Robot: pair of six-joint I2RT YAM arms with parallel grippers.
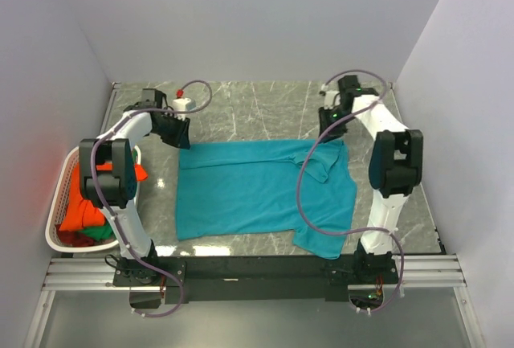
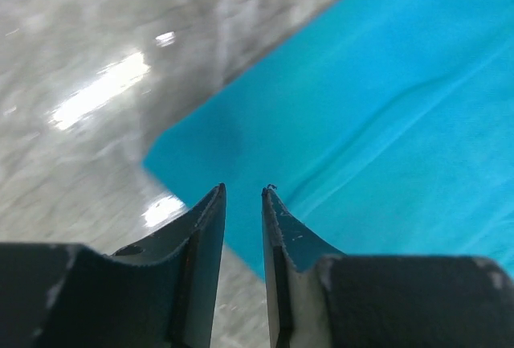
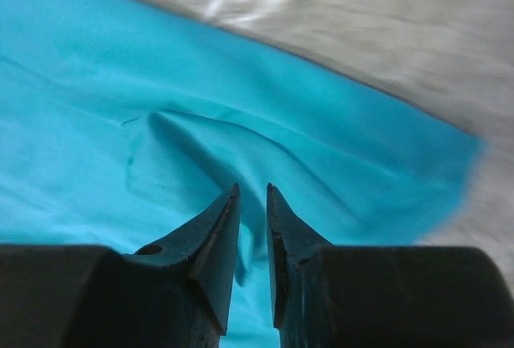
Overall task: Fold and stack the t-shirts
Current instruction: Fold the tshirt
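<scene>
A teal t-shirt (image 1: pixel 257 187) lies spread flat in the middle of the marble table, with one sleeve folded in at its far right and a flap hanging toward the near right. My left gripper (image 1: pixel 178 135) hovers at the shirt's far left corner. In the left wrist view the gripper (image 2: pixel 243 190) is narrowly open and empty above the cloth's corner (image 2: pixel 385 99). My right gripper (image 1: pixel 331 131) is at the shirt's far right. In the right wrist view it (image 3: pixel 251 187) is narrowly open over a wrinkle in the teal cloth (image 3: pixel 120 83). An orange t-shirt (image 1: pixel 80 203) and a green one (image 1: pixel 100 234) lie in the basket.
The white laundry basket (image 1: pixel 60 239) stands at the table's left edge beside the left arm. A small white device with a red plug is mounted on the left gripper. White walls enclose the table on three sides.
</scene>
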